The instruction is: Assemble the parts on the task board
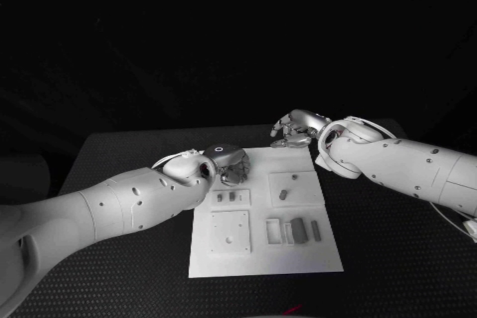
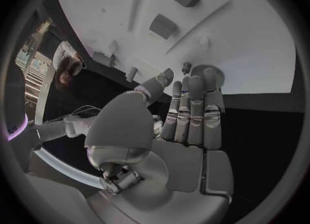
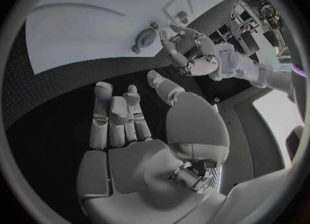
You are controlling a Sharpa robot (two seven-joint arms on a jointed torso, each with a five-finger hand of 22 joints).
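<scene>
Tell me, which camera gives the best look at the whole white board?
The head view: it shows the whole task board from above, with the grey parts laid out. Both wrist views catch a bent stretch of it beyond the fingers.

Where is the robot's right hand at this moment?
In the head view the right hand hovers at the far edge of the white task board, holding nothing, across from the left hand.

Task board (image 1: 260, 245) matt white, likely plastic; table (image 1: 387, 263) finely textured black.
</scene>
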